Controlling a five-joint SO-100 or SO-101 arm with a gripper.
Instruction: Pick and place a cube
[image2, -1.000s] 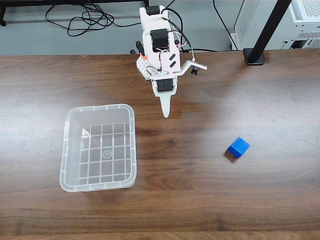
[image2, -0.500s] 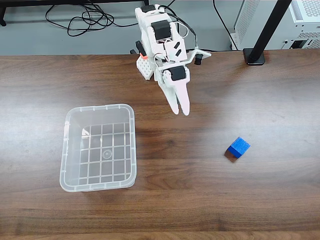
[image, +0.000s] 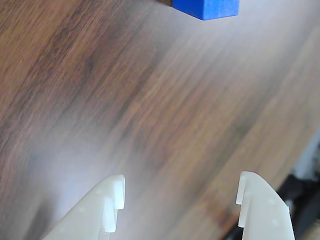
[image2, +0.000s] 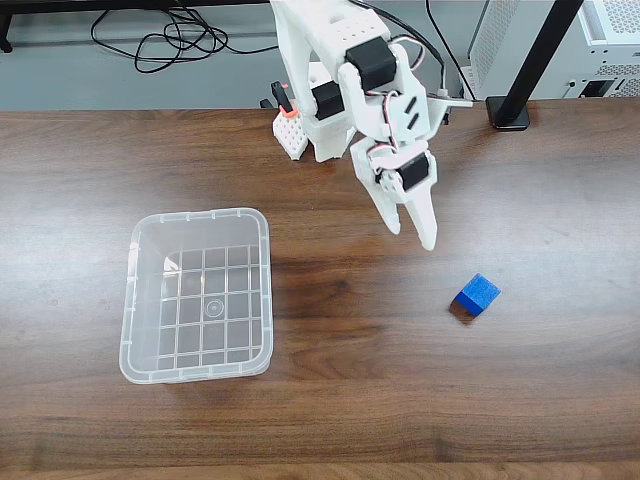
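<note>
The small bright blue cube (image2: 478, 294) lies on the wooden table at the right of the fixed view, apart from everything. In the wrist view the cube (image: 207, 7) is cut by the top edge, well ahead of the fingers. My white gripper (image2: 412, 236) hangs above the table up and to the left of the cube, open with nothing between its fingers. In the wrist view the gripper (image: 180, 189) has its two white fingertips spread wide over bare wood. The clear plastic bin (image2: 135, 300) stands empty at the left.
The arm's white base (image2: 300, 120) stands at the table's back edge. A black monitor-stand foot (image2: 508, 112) sits at the back right, with cables behind the table. Bare wood lies between the bin and the cube.
The arm has swung to the right and reached forward, bringing the gripper closer to the cube. Its fingers have opened. Cube and bin have not moved.
</note>
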